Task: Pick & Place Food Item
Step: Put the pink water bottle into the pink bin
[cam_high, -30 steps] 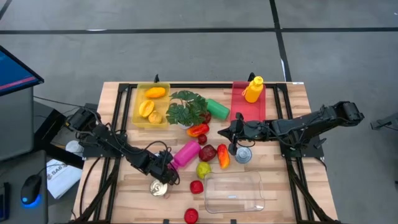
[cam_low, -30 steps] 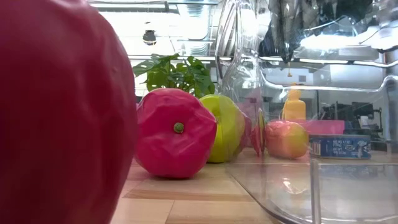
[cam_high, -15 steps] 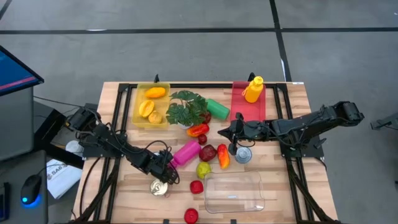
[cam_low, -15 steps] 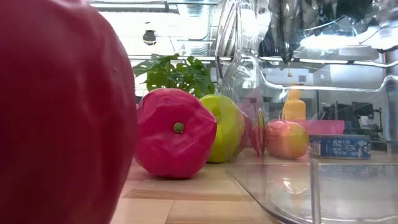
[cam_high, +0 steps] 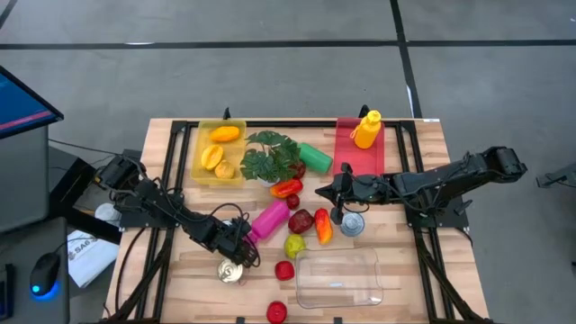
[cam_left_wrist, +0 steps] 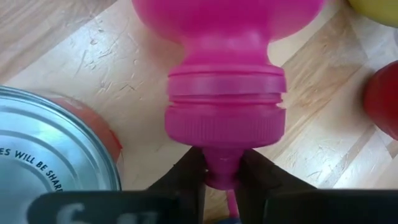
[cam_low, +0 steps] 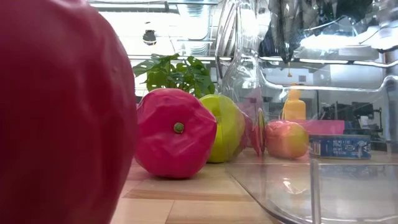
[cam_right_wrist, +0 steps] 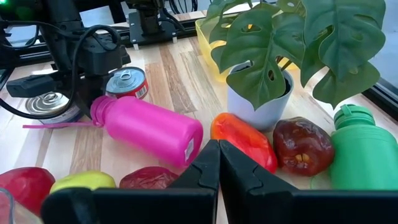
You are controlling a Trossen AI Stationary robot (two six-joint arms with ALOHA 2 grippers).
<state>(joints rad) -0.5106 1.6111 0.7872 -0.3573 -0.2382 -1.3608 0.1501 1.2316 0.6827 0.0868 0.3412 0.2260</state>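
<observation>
A: Status of the left gripper (cam_high: 241,245)?
B: Clenched on the spout of the pink bottle (cam_high: 270,220), which lies on the desk (cam_high: 180,270) at 4 o'clock from the yellow tray (cam_high: 193,157).
A: And the right gripper (cam_high: 326,192)?
B: Fully closed, grasping nothing, at 2 o'clock from the bottle.

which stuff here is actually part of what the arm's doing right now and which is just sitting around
In play:
- left gripper, closed on the spout of the pink bottle
- clear container, the likely drop spot

Lying about:
- tin can beside the bottle
- potted plant
- yellow tray of fruit
- green bottle
- right gripper, shut, idle
</observation>
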